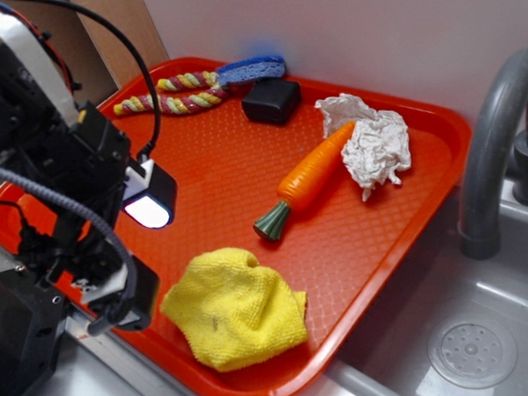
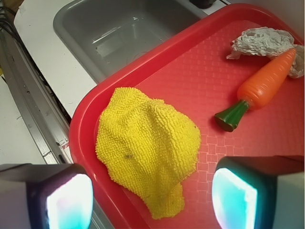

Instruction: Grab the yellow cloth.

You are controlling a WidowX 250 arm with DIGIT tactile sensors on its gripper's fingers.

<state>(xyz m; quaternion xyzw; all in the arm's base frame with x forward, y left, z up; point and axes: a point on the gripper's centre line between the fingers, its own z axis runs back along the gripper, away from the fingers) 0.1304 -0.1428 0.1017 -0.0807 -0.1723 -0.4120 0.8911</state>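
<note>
on the near corner of the red tray (image 1: 406,236), close to the rim, the yellow cloth (image 1: 235,308) is lying rumpled and flat, with nothing pressing on it. the gripper (image 2: 151,200) is hanging above the tray with its 2 fingers (image 2: 69,200) spread wide apart and nothing between them; in the wrist view the cloth is sitting just ahead of the gap, not touched by either pad. in the exterior view the arm is standing at the tray's left edge, beside the cloth. a toy carrot (image 1: 311,174) is lying near the tray's middle, well apart from the cloth, its orange tip touching a white crumpled rag (image 1: 371,142). at the far side of the tray a braided rope toy (image 1: 185,89) and a small black block (image 1: 271,101) are resting close together. beside the tray a grey sink (image 1: 480,329) and its faucet (image 1: 494,144) are showing.
</note>
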